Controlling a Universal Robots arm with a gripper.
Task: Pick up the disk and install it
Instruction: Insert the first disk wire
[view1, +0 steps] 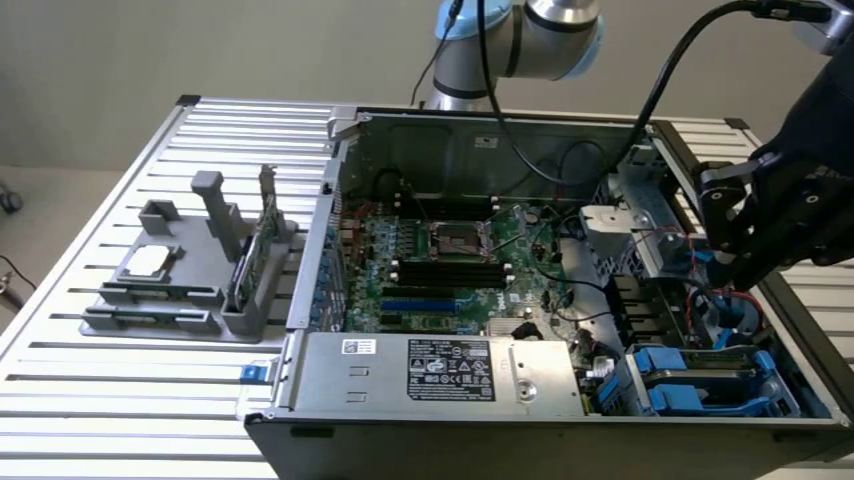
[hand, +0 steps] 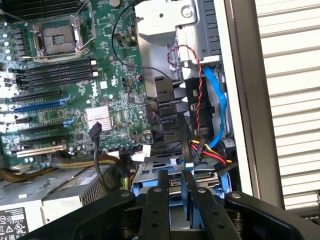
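Observation:
My black gripper (view1: 734, 272) hangs over the near right corner of the open computer case (view1: 334, 200), above the drive bays. In the wrist view its two fingers (hand: 161, 192) stand a narrow gap apart, with nothing held between them. The blue and grey showing there are the drive bay below. In the exterior view the blue just under the fingers is cabling and parts inside the case, partly hidden by the gripper. Directly below lies a drive bay with blue carriers (view1: 694, 390), whose grey-blue top (hand: 150, 165) is close under the fingertips.
Red, black, yellow and blue cables (hand: 215, 105) crowd the space beside the bay, along the case wall (hand: 240, 100). The motherboard (view1: 441, 260) and power supply (view1: 441, 368) fill the rest of the case. A grey fixture (view1: 174, 300) at the exterior view's left holds a small silver chip (view1: 147, 262) and an upright green card (view1: 256, 250).

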